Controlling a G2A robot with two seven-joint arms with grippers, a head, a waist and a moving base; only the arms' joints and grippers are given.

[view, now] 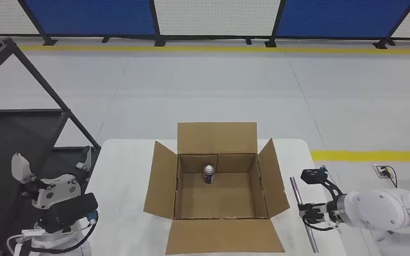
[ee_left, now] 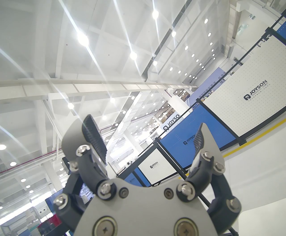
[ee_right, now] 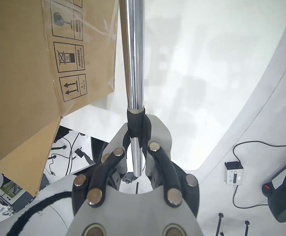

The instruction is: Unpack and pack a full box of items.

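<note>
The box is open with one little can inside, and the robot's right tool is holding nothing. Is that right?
Not quite. The box is open with one little can inside, but the right tool is not empty: it is shut on a shiny metal rod. The right wrist view shows it.

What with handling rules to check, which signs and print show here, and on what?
Box flap, three framed signs, each captioned:
Glass sign: fragile.
Crossed stack sign, with a number: limits stacking.
Arrows sign, two pointing one way: keep that side up.
Panels: one brand logo, repeated; not quoted here.
Device label: too small to read.
</note>
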